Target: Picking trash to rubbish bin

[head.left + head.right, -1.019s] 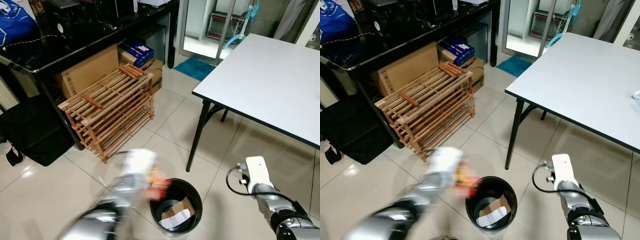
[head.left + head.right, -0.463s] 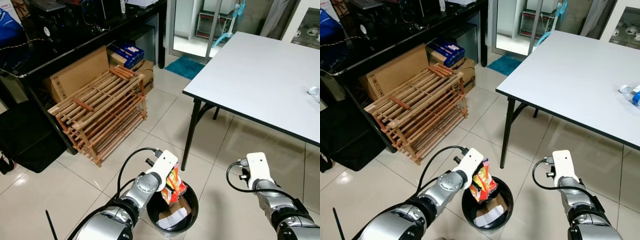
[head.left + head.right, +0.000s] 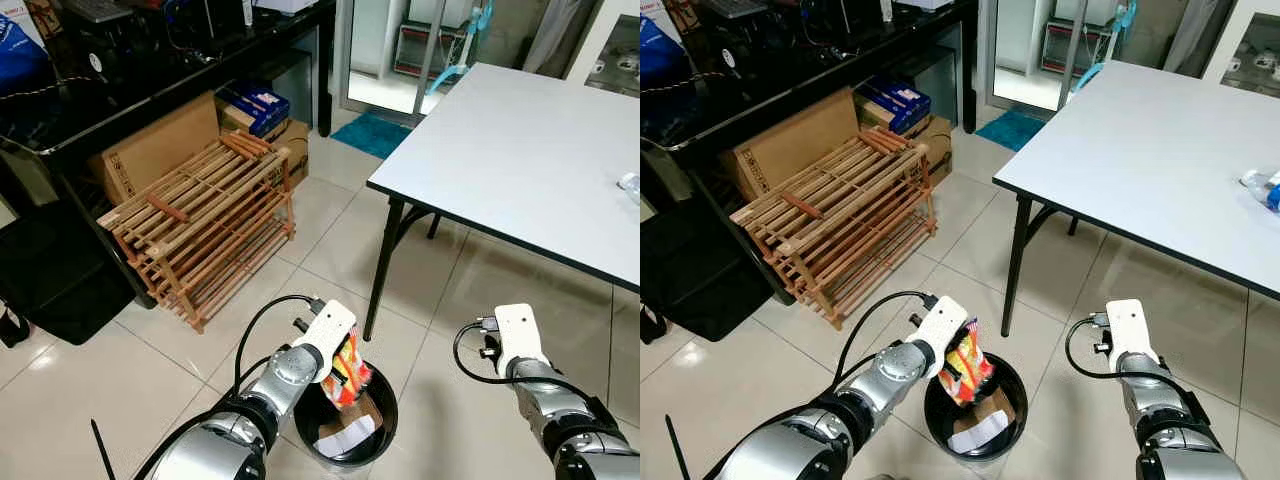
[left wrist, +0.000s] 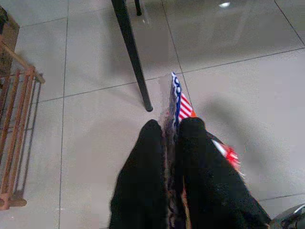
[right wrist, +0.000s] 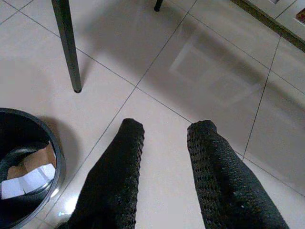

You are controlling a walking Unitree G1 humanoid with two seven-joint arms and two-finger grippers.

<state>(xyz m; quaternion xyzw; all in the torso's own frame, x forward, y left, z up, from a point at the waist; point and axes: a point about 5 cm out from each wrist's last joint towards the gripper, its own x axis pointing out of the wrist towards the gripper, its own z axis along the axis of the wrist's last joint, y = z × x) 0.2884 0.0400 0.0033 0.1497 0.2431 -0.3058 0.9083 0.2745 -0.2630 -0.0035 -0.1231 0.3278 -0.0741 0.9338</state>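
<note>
1. Left wrist view: left pincer [image 4: 170, 138] clamped on a crinkled red, yellow and blue snack wrapper [image 4: 177, 98], which stands thin between the black fingers [image 4: 143, 157]. Eye views show the wrapper [image 3: 347, 366] hanging over the round black rubbish bin [image 3: 385, 425].
2. Right wrist view: right pincer [image 5: 166, 131] apart, holding nothing, over pale floor tiles [image 5: 214, 81] beside the bin.
3. Cardboard and paper scraps [image 3: 345, 435] lie in the bin.
4. Nearby: white table [image 3: 530, 150], slatted wooden rack [image 3: 205, 225], cardboard box [image 3: 165, 145].
5. Wrapper print unreadable.
</note>
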